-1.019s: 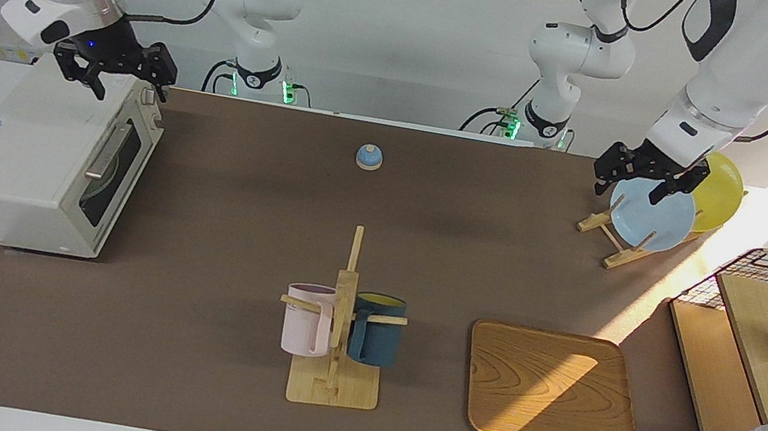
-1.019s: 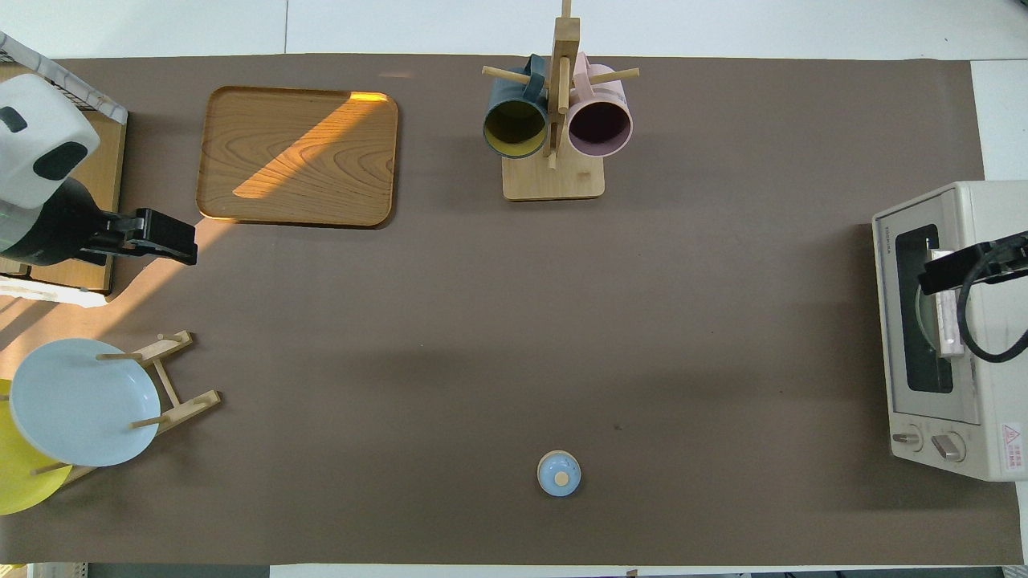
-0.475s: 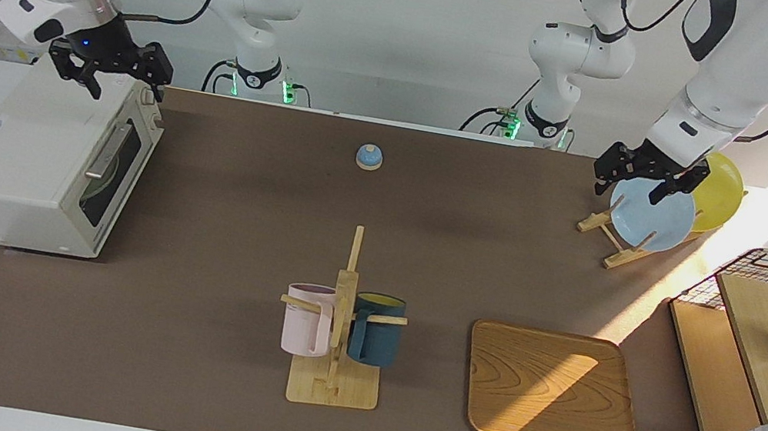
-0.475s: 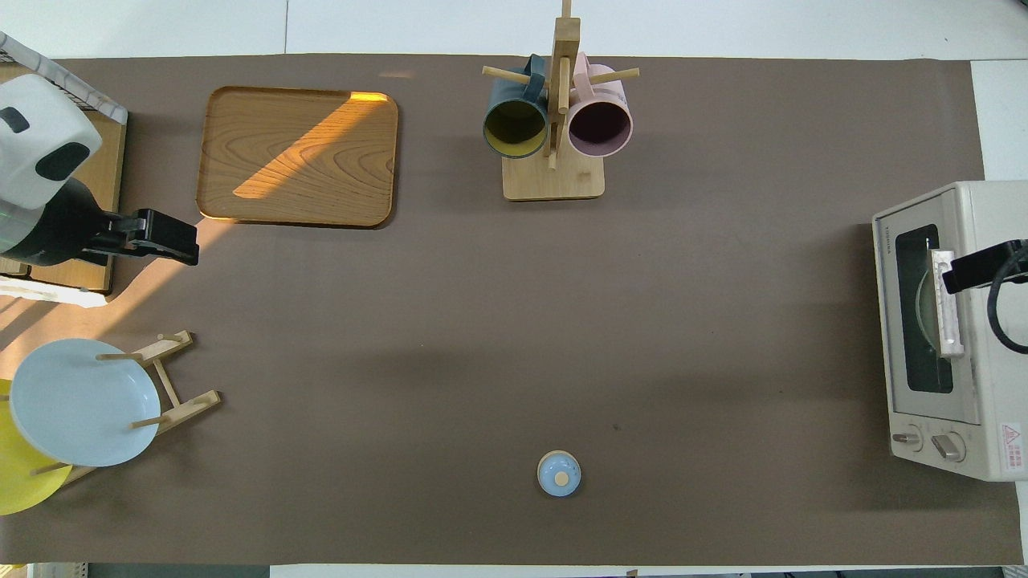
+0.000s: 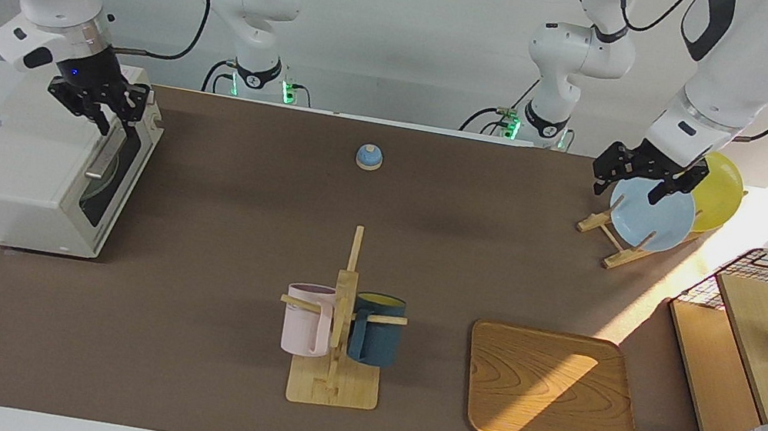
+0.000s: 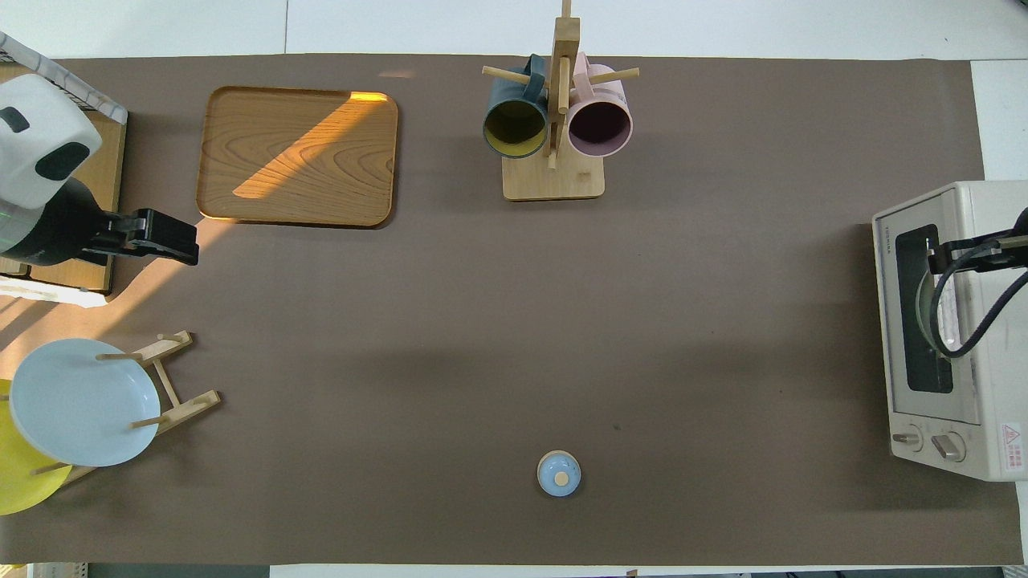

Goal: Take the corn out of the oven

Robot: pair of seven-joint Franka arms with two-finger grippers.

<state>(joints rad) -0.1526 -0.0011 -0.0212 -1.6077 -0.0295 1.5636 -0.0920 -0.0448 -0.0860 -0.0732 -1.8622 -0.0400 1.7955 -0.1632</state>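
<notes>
Facing view: right gripper (image 5: 106, 114) sits at the top front edge of the oven (image 5: 29, 168), just above the bar handle (image 5: 108, 150); jaws look parted around that edge, can't tell if they touch it. Oven door shut, standing at the right arm's end of the table (image 5: 235, 222). Corn can't be made out through the window. Left gripper (image 5: 646, 177) hangs between the plate (image 5: 653, 218) rack and the wooden tray, jaws spread, holding nothing; that arm waits.

Overhead view: right gripper (image 6: 952, 255) over the oven (image 6: 952, 329) door's upper part, cable looping across the window. Left gripper (image 6: 165, 238) beside the wooden tray (image 6: 297, 156). Mug stand (image 6: 554, 172) farther out, small blue bell (image 6: 558, 474) nearer the robots.
</notes>
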